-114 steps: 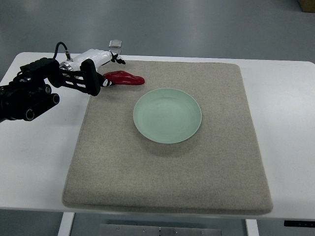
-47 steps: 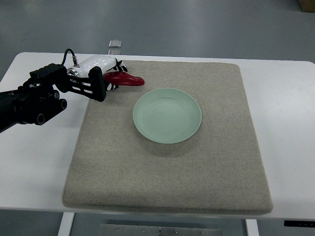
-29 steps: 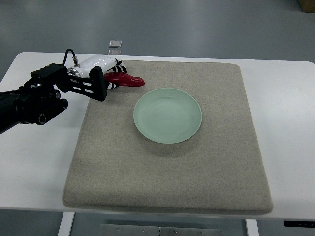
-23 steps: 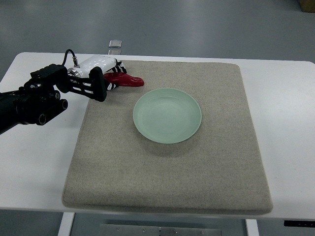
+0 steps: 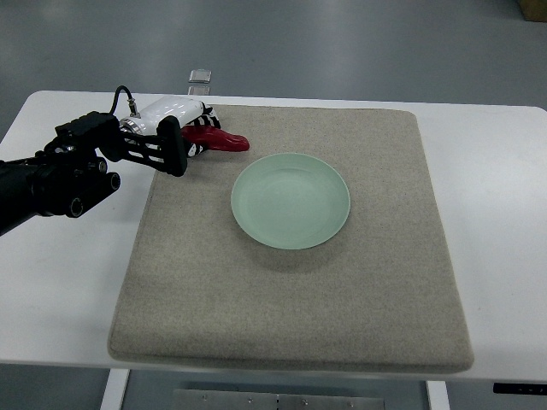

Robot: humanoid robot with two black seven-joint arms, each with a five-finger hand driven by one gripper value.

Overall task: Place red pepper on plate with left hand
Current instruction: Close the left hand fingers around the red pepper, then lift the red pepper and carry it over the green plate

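Observation:
The red pepper [image 5: 222, 139] lies on the grey mat [image 5: 291, 299] near its far left corner. My left hand [image 5: 197, 137], white-backed with black and white fingers, reaches in from the left on a black arm [image 5: 60, 175]. Its fingers are curled around the pepper's left end, which they hide. The pepper's tip points right and rests on the mat. The pale green plate [image 5: 291, 201] sits empty in the middle of the mat, to the right of and nearer than the pepper. My right hand is out of view.
The mat lies on a white table [image 5: 496, 205]. A small clear object [image 5: 200, 79] sits at the table's far edge, just behind my left hand.
Since 2.4 s ago my left hand has moved down over the pepper's left end and closed on it. In the last second hardly anything has moved.

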